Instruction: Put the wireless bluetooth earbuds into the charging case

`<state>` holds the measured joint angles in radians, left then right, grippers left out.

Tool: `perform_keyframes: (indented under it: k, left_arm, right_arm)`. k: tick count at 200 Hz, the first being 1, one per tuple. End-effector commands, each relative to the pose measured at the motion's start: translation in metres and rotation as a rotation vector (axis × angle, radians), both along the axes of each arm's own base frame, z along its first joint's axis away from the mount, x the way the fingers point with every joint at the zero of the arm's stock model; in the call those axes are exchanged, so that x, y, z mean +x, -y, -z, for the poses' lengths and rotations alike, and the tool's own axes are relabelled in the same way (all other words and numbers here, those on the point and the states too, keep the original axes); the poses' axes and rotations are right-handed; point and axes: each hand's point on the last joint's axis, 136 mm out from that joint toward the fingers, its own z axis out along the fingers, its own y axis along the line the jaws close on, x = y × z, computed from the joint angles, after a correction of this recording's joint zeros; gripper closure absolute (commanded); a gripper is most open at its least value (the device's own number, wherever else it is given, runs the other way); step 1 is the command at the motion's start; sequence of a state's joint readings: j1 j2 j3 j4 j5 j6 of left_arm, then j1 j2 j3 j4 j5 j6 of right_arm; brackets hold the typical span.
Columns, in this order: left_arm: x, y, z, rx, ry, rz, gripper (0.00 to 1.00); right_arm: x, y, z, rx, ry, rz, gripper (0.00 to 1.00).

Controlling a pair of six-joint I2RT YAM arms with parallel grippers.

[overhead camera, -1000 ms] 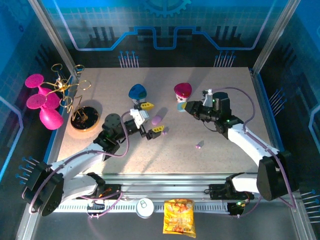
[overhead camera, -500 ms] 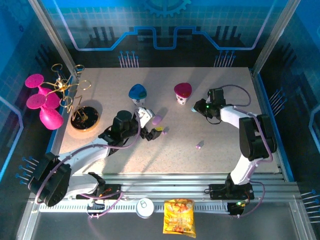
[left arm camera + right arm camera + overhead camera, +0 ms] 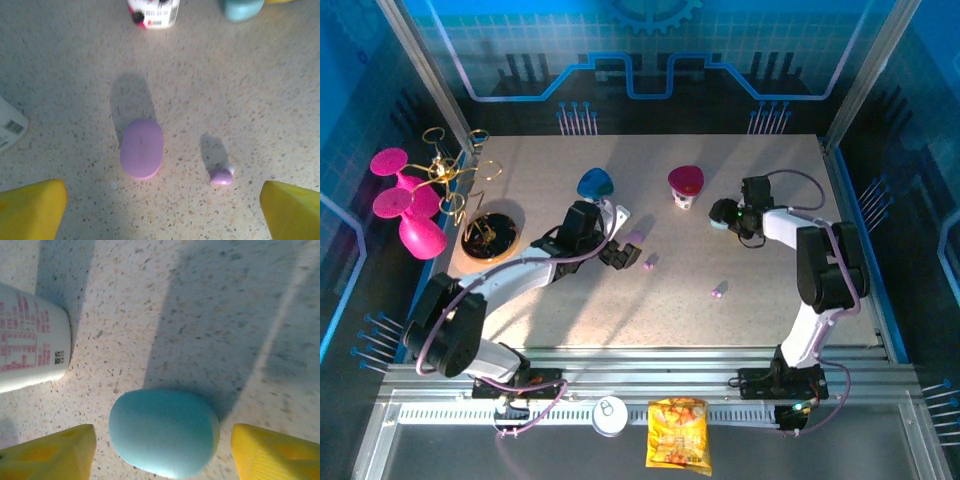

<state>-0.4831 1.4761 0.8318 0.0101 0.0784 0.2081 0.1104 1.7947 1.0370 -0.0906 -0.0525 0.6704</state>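
No bud is home yet, by our reading. A lilac earbud (image 3: 221,176) lies loose on the table (image 3: 650,310) just beside the lilac charging case (image 3: 142,148), whose lid looks shut. A second earbud (image 3: 718,291) sits alone on bare surface, well apart from both arms. The left hand (image 3: 162,200) hangs over case and bud with its yellow fingers (image 3: 32,207) spread wide, gripping nothing. Across the table, the right hand (image 3: 163,440) brackets a light blue charging case (image 3: 160,425), also apparently closed. Its jaws are parted, a sliver of table shows on either side, and they have hold of nothing.

We judge that everything is left to do: open a case, pick up each bud and seat it.

Room is generous toward the near edge, where the table lies bare around the lone bud. It is tighter at the back. The white base of the magenta domed object (image 3: 685,181) stands near the blue case, and the blue domed object (image 3: 595,183) stands close behind the left arm. Both cases lie well inside the table's edges.
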Motion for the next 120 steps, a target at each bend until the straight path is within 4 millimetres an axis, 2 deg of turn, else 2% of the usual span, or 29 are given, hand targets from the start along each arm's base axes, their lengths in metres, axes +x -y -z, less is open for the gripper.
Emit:
perform_keyframes:
  k: [1,19,46,61,83,87,120]
  left_arm:
    - [0.001,-0.011,0.019,0.092,-0.113,-0.043,0.01]
    - [0.008,-0.014,0.029,0.135,-0.145,-0.075,0.07]
    - [0.014,-0.016,0.042,0.177,-0.205,-0.093,0.13]
    - [0.015,-0.013,0.046,0.179,-0.231,-0.084,0.17]
    - [0.014,-0.004,0.05,0.171,-0.277,-0.05,0.17]
    - [0.014,-0.003,0.051,0.172,-0.285,-0.044,0.18]
    - [0.017,0.0,0.058,0.186,-0.324,-0.034,0.2]
  right_arm:
    - [-0.011,0.023,-0.04,-0.105,0.079,0.028,0.19]
    - [-0.021,0.023,-0.058,-0.118,0.125,0.003,0.18]
    - [-0.039,0.017,-0.074,-0.114,0.151,-0.03,0.18]
    - [-0.048,0.011,-0.08,-0.106,0.164,-0.048,0.18]
    - [-0.054,0.007,-0.09,-0.1,0.19,-0.06,0.18]
    - [-0.061,0.008,-0.08,-0.101,0.167,-0.061,0.18]
    - [-0.071,0.008,-0.078,-0.094,0.162,-0.06,0.18]
